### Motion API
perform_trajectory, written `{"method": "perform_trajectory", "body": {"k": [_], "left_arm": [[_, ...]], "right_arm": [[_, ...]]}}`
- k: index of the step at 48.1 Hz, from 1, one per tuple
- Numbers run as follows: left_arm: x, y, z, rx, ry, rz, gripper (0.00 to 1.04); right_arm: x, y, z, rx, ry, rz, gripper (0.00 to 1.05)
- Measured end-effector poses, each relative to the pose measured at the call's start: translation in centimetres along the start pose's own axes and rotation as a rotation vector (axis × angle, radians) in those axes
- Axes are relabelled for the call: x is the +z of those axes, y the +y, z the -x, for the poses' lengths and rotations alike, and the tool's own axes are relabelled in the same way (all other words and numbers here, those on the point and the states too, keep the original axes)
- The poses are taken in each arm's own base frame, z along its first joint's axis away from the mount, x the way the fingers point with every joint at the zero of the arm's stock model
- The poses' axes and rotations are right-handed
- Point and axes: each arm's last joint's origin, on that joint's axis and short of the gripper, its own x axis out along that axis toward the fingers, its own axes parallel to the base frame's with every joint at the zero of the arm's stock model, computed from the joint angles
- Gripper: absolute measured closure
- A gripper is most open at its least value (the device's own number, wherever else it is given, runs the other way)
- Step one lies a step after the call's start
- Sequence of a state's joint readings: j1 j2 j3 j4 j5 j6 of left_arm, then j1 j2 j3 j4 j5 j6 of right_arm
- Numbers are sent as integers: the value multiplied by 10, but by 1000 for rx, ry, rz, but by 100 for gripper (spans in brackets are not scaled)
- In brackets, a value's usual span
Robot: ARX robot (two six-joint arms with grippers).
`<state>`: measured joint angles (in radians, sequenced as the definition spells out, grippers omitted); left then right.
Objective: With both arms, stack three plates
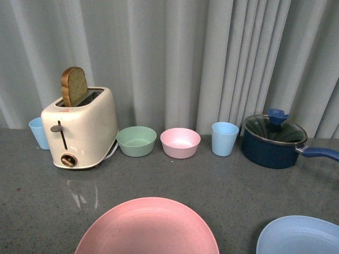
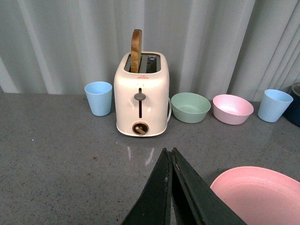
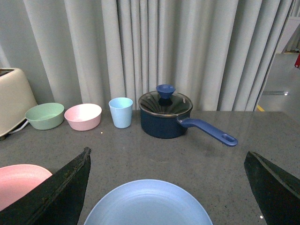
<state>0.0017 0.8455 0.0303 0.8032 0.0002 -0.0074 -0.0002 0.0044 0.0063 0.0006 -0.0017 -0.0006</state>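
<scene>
We see the large, round, matte pink plate [image 1: 148,227] lying at the near edge of the grey speckled table [image 1: 212,180], about mid-width. The matching light blue plate [image 1: 299,236] lies at the near right corner, apart from it. Our left gripper [image 2: 169,152] has its dark fingers pressed together with nothing between them, near the pink plate. Our right gripper [image 3: 166,153] is spread wide and holds nothing; the light blue plate shows between its fingers.
</scene>
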Motion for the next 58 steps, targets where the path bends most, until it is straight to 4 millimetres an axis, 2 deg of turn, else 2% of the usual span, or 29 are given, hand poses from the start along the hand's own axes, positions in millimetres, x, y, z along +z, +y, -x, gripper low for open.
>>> {"method": "perform_trajectory", "body": {"k": [26, 58], "left_arm": [[13, 0, 28, 0, -41, 0, 101], [13, 0, 45, 0, -43, 0, 101]], "right_arm": [[0, 0, 0, 0, 0, 0, 7], [0, 0, 0, 0, 0, 0, 7]]}}
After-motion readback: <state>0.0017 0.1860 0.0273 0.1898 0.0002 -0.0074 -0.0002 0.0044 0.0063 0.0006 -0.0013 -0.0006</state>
